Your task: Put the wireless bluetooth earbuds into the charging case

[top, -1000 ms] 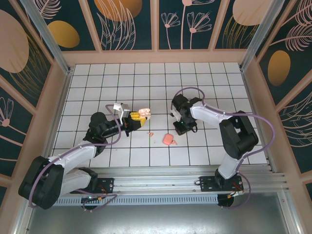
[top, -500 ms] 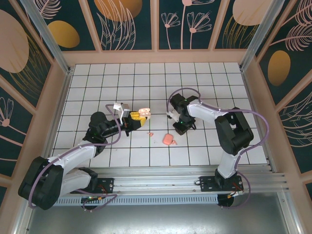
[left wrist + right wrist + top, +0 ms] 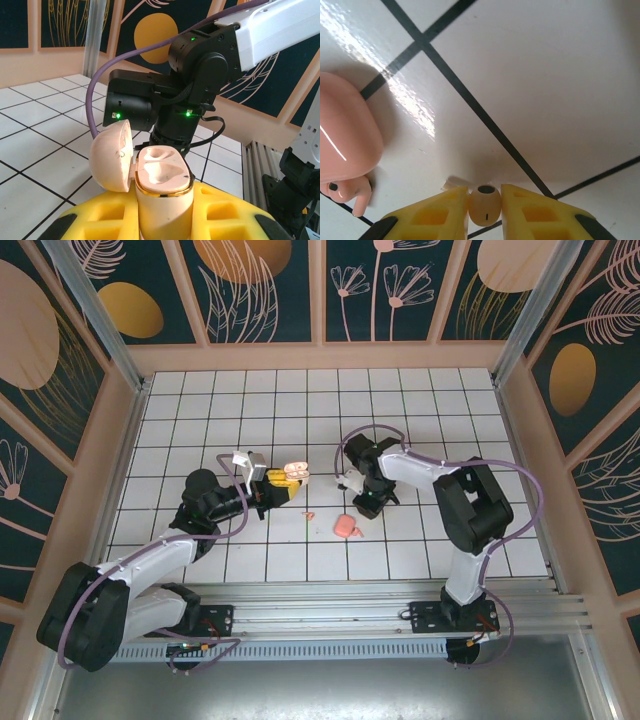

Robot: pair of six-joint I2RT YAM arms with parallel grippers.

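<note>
My right fingers [image 3: 437,210] are clamped on one earbud [image 3: 485,202], close to the tiled counter [image 3: 530,75]. To their left lies a pink rounded piece [image 3: 342,135], and the second earbud [image 3: 347,192] is touching it. My left fingers [image 3: 225,215] grip the charging case [image 3: 162,185], which stands upright with its lid [image 3: 112,155] open.

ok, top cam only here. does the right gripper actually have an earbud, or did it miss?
Observer: It has one. On the right wrist view, a cream earbud is pinched in the right gripper.
Operator: and the case wells, anything in them?
Observer: No. The left wrist view shows the left gripper holding the charging case upright, with its lid flipped back and both wells empty.
</note>
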